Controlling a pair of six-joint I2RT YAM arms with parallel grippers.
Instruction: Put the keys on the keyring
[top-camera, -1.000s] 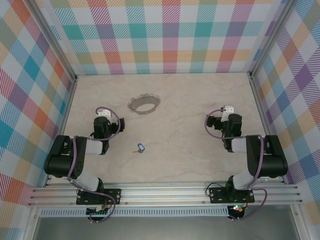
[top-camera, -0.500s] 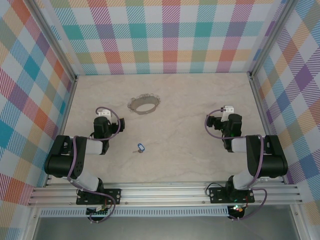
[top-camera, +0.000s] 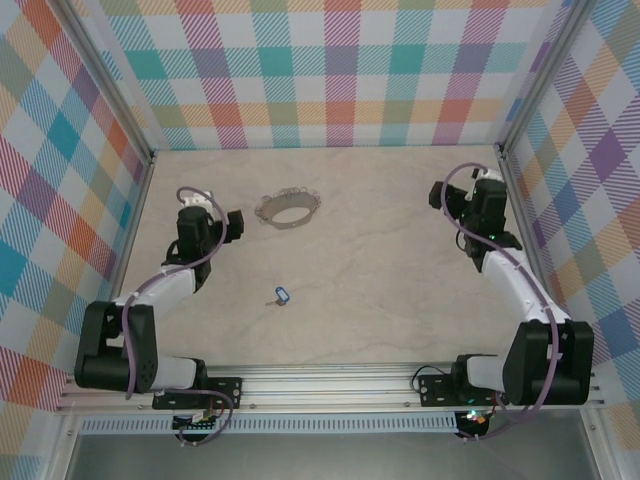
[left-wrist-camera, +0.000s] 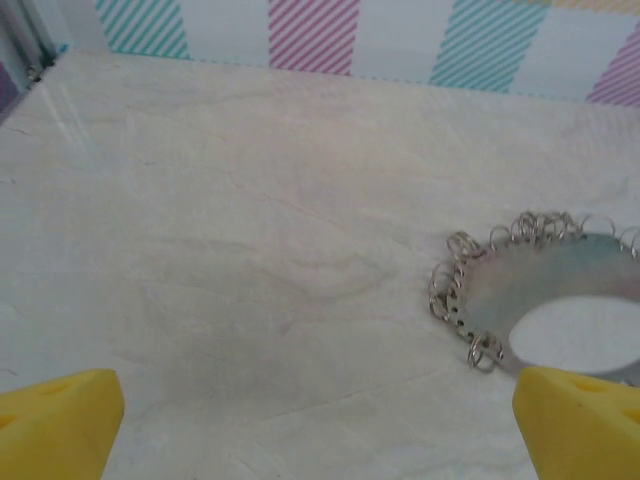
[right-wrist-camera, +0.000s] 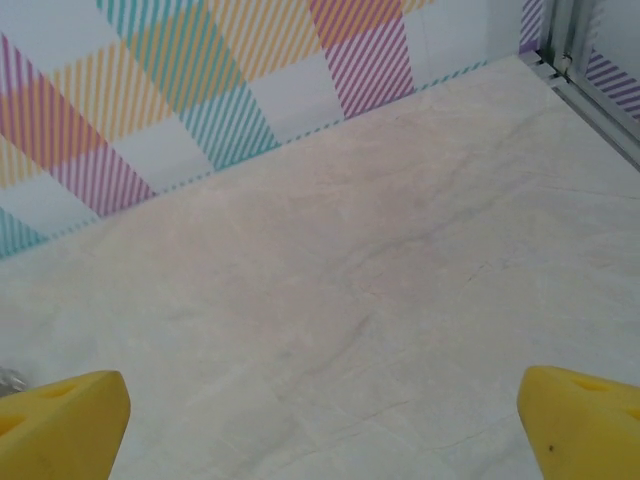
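Observation:
The keyring (top-camera: 288, 209) is a grey metal hoop fringed with small loops, lying flat at the back middle of the table. In the left wrist view the keyring (left-wrist-camera: 540, 272) lies ahead and to the right, close to the right yellow fingertip (left-wrist-camera: 580, 425). The keys (top-camera: 280, 295) are one tiny silvery key with a blue oval tag, lying alone near the table's middle. My left gripper (top-camera: 205, 213) hovers just left of the ring, open (left-wrist-camera: 320, 430), nothing between its fingers. My right gripper (top-camera: 482, 193) is far right near the side wall, open (right-wrist-camera: 320, 430) over bare table.
Plaid walls enclose the marble-look table (top-camera: 380, 260) on three sides. A metal frame post (right-wrist-camera: 575, 60) and the right wall stand close to the right gripper. An aluminium rail (top-camera: 330, 385) runs along the near edge by the arm bases.
Both arms have unfolded and raised their grippers. The left gripper has come up beside the keyring and the right gripper has risen at the far right. Key and ring have not moved.

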